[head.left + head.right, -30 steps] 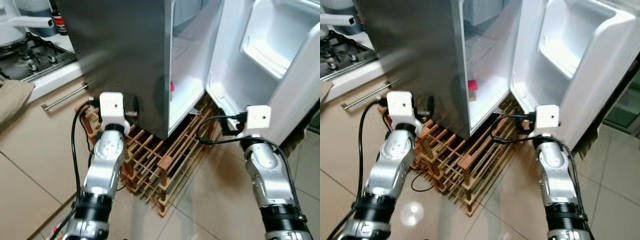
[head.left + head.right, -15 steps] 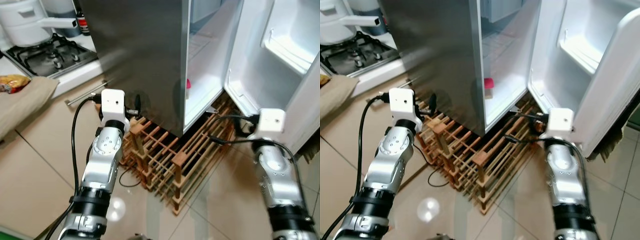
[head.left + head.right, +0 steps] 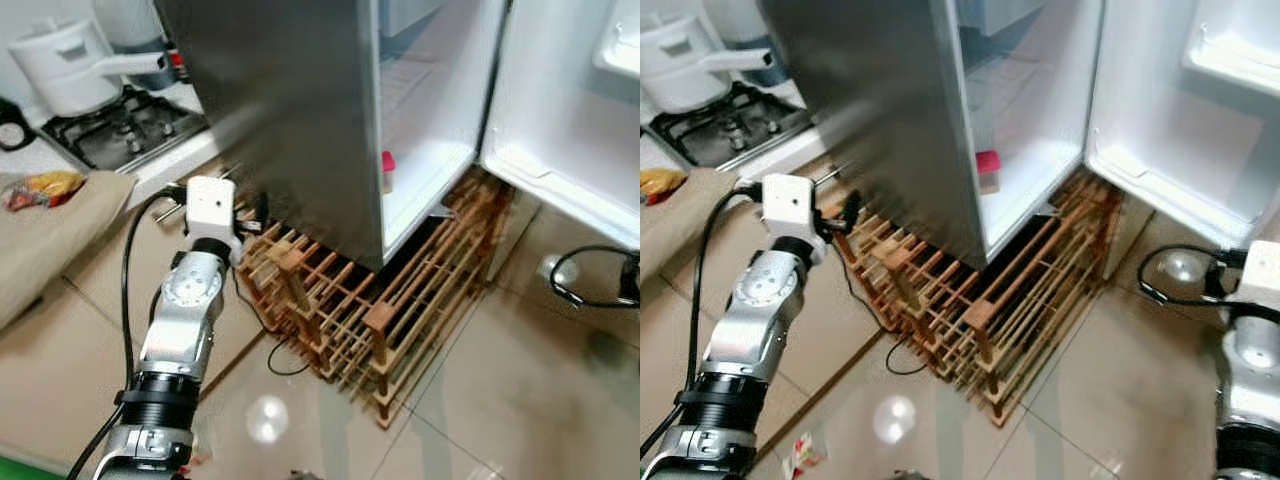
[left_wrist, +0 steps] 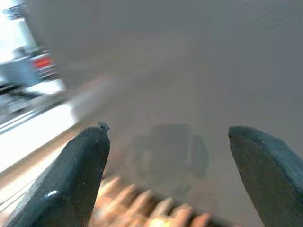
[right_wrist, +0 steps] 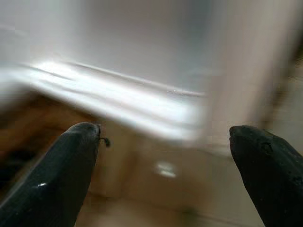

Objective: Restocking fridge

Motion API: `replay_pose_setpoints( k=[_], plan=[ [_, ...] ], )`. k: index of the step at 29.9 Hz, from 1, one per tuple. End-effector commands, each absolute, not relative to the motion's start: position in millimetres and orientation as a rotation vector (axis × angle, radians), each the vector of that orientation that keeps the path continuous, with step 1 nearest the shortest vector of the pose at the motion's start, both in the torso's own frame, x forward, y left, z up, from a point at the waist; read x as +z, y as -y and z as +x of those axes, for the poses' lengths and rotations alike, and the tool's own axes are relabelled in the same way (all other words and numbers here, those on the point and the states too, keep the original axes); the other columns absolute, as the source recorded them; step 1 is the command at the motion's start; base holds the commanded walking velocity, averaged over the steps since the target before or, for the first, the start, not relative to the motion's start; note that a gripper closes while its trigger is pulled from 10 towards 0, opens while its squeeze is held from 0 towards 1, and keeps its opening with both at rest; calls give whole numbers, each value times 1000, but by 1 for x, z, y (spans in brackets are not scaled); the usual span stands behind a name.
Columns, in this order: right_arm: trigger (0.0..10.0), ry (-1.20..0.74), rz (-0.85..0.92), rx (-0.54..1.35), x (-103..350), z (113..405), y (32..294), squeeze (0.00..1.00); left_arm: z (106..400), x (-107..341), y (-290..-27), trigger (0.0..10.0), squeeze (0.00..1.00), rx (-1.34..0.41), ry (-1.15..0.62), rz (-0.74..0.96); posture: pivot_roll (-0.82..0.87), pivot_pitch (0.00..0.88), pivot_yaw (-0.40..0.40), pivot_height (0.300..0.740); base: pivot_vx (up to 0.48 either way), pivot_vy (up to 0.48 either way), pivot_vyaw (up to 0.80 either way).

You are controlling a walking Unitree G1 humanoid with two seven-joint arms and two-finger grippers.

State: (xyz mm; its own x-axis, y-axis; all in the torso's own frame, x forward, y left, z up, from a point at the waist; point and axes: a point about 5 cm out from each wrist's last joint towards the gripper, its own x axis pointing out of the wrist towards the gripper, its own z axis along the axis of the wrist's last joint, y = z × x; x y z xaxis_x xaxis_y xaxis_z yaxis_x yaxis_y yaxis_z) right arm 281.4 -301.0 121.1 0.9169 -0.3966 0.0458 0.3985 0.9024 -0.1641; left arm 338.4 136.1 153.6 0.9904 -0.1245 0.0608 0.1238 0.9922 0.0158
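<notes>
The fridge [image 3: 290, 110] stands with its steel side towards me and its door [image 3: 1200, 130] swung open on the right. A small red-topped item [image 3: 387, 163] sits low inside, near the front of the white interior. My left gripper [image 4: 165, 132] is open and empty, held close to the steel side just above the wooden rack; its black fingers [image 3: 852, 208] reach past the white wrist box. My right gripper [image 5: 165, 127] is open and empty too, facing the lower edge of the door. The right arm [image 3: 1252, 345] is at the far right.
A wooden bottle rack [image 3: 370, 310] lies on the tiled floor at the fridge's foot. A hob [image 3: 120, 130] with a white pot [image 3: 70, 70] is at the back left. A beige cloth [image 3: 50, 235] carries a yellow packet [image 3: 40, 187]. A wrapper [image 3: 805, 452] lies on the floor.
The camera has moved, so the fridge and rack sit further right and more of the hob shows. The right arm has dropped towards the right edge, away from the door. Both grippers remain empty.
</notes>
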Motion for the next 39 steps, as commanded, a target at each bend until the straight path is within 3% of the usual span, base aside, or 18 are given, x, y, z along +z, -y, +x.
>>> replay_pose_setpoints(
  k=[1, 2, 4, 6, 8, 11, 21, 26, 34, 39],
  plan=[
    [10000, 22, -103, -268, 119, 290, 264, 0, 341, 154, -134, 10000, 0, -144, 76, 12, -153, 0, 174, 740, 0, 0, 0],
    [10000, 46, -12, -183, 118, 294, 236, 0, 343, 155, -125, 10000, 0, -181, 96, -27, -160, 0, 157, 740, 0, 0, 0],
    [10000, 36, 25, -129, 114, 298, 218, 0, 343, 154, -123, 10000, 0, -185, 105, -49, -154, 0, 93, 740, 0, 0, 338],
    [10000, 23, 32, -103, 112, 299, 210, 0, 343, 154, -123, 10000, 0, -180, 109, -43, -154, 0, 93, 740, 0, 0, 666],
    [10000, -16, 52, -5, 103, 304, 182, 0, 341, 153, -127, 10000, 0, -156, 124, -22, -92, 0, 37, 740, 0, 0, 641],
    [10000, -25, 49, 128, 101, 311, 150, 0, 336, 152, -145, 10000, 0, -106, 117, 7, -26, 0, 19, 740, 0, 0, 627],
    [10000, 38, 97, 95, 118, 331, 151, 0, 332, 140, -149, 10000, 0, -90, 38, -16, -20, 0, 62, 740, 0, 0, 611],
    [10000, 39, 90, 85, 115, 327, 157, 0, 338, 125, -174, 10000, 0, 120, -74, -220, -20, 0, 34, 740, 0, 0, 592],
    [10000, -7, 68, 75, 95, 316, 165, 0, 326, 112, -167, 10000, 0, 77, -85, -61, -39, 0, 43, 740, 0, 0, 583],
    [10000, 3, 80, 138, 101, 315, 146, 0, 322, 132, -144, 10000, 0, -59, 24, 72, -33, 0, 16, 740, 0, 0, 581]
  ],
)
